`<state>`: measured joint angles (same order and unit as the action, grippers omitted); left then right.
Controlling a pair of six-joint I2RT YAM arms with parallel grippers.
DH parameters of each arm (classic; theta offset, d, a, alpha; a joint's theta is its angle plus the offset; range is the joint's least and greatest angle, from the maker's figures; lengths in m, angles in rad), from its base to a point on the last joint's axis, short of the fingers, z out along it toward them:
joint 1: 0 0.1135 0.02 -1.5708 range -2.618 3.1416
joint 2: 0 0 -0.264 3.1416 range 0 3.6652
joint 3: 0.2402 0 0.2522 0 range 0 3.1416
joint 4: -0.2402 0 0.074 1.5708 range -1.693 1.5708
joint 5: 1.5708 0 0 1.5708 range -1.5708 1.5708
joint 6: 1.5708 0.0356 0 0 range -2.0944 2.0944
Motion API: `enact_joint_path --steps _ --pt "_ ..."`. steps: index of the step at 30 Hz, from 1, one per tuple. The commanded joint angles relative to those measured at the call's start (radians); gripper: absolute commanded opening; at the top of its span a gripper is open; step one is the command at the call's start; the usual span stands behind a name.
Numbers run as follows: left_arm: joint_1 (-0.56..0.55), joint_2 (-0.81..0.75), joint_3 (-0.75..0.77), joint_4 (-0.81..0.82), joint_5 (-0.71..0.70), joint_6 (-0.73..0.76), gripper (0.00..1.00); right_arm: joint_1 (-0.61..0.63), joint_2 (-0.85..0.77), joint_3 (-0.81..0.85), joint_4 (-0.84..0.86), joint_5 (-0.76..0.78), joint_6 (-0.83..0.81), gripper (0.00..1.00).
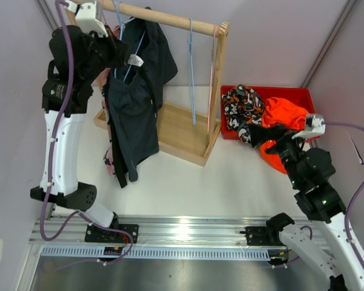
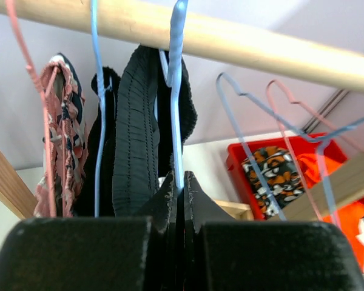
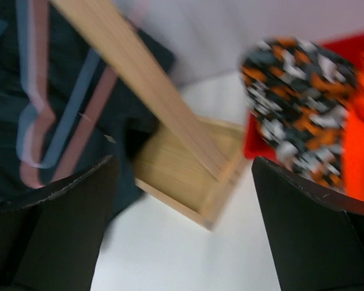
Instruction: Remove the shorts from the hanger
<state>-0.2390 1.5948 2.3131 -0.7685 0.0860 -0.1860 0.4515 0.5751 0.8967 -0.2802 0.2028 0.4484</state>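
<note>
Rail (image 2: 242, 45) overhead; left pincer (image 2: 181, 180) pinches hanger (image 2: 177, 115), shorts (image 2: 135, 139) apparently alongside.

Wooden rack (image 1: 182, 130): on the table (image 1: 188, 182), left of centre.
Red bin (image 1: 285, 92): beside the rack, holding an orange garment (image 1: 285, 115) (spilling over the rim) and a patterned one (image 1: 242, 103).

This looks like a robotics lab, a small test cell. Plain lilac walls (image 1: 261, 42) close in a white bench (image 1: 200, 188). A left arm (image 1: 64, 145) and a right arm (image 1: 309, 182) are bolted to a metal rail (image 1: 188, 233). A small wooden clothes rack (image 1: 176, 130) and a red bin (image 1: 279, 91) stand on the bench.
</note>
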Motion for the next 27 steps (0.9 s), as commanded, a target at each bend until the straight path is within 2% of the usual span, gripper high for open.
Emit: enact_joint_path --steps 1,4,5,6,8,9,17,22,27 --pt "0.007 -0.079 0.009 0.054 0.032 -0.058 0.0 0.1 0.118 0.166 0.159 -0.072 -0.043 1.0" --pt "0.001 -0.113 -0.05 0.069 0.026 -0.099 0.0 0.329 0.274 0.33 0.179 0.074 -0.161 0.99" --pt "-0.003 -0.125 -0.073 0.072 0.009 -0.122 0.0 0.492 0.322 0.378 0.18 0.222 -0.209 0.99" --pt "-0.006 -0.142 -0.09 0.072 -0.03 -0.135 0.0 0.577 0.43 0.428 0.184 0.307 -0.314 0.99" --pt "-0.016 -0.154 -0.106 0.052 -0.11 -0.176 0.0 0.77 0.543 0.572 0.196 0.5 -0.408 0.99" --pt "-0.019 -0.165 -0.11 0.048 -0.142 -0.184 0.0 0.806 0.651 0.658 0.191 0.529 -0.442 0.99" --pt "-0.086 -0.18 -0.143 0.038 -0.256 -0.161 0.0 0.986 0.998 0.875 0.233 0.576 -0.422 0.99" --pt "-0.088 -0.202 -0.184 0.046 -0.256 -0.138 0.0 1.02 1.153 0.987 0.22 0.595 -0.402 0.99" --pt "-0.088 -0.223 -0.19 0.04 -0.244 -0.129 0.0 1.017 1.226 1.071 0.223 0.619 -0.398 0.99"
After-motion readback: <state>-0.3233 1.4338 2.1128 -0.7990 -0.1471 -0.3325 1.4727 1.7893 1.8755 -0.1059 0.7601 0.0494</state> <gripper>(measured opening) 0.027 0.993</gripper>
